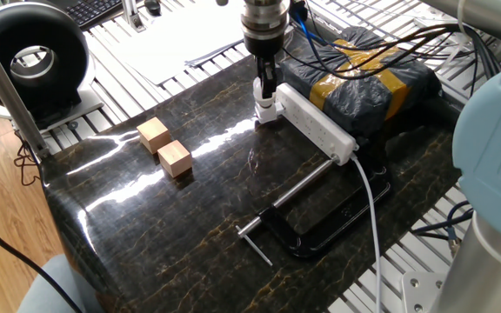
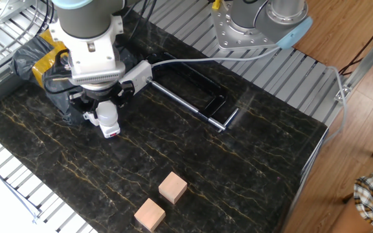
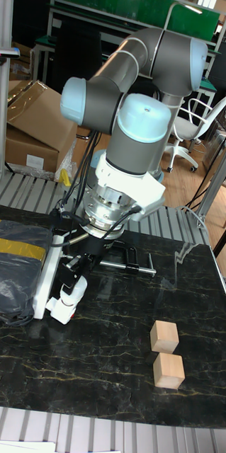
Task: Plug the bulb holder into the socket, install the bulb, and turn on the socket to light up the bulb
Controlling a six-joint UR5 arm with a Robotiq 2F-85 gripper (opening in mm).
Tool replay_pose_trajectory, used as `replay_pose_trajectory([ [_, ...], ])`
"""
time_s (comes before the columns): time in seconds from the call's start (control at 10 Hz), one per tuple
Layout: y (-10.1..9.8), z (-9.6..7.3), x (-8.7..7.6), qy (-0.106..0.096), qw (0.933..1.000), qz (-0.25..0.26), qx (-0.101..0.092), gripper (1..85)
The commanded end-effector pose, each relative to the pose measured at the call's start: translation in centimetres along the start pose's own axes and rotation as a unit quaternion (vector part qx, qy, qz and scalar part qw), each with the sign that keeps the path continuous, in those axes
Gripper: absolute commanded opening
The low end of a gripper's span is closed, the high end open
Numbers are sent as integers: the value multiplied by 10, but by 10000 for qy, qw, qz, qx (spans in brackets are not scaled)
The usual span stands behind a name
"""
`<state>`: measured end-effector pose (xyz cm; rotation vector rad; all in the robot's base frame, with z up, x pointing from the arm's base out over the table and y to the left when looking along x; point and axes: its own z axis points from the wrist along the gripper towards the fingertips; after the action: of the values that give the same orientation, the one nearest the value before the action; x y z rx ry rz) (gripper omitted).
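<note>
The dark table (image 1: 190, 226) carries two blocks (image 1: 165, 148) at nine o'clock, the socket (image 1: 316, 126), a clamp (image 1: 307, 222) and a bag (image 1: 368, 83).

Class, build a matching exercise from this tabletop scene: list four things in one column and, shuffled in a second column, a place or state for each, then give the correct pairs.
Things:
1. gripper
2. wooden cubes
3. black clamp
4. socket

Places or states:
A. standing side by side, away from the arm
B. lying on the table by the socket's cable end
C. stretched along the dark bag
D. at the socket's end, over a small white part

Pairs: 1-D, 2-A, 3-B, 4-C
</note>
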<state>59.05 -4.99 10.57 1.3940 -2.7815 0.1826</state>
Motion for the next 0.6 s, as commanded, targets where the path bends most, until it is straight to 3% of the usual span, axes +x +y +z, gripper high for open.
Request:
replay_pose_trajectory([
  [0.0, 1, -1, 0, -9, 9991, 430, -28, 107],
  [0.2, 1, -2, -1, 42, 9983, 574, 6, 97],
  [0.5, 5, -2, -2, 28, 9950, 996, -95, 97],
])
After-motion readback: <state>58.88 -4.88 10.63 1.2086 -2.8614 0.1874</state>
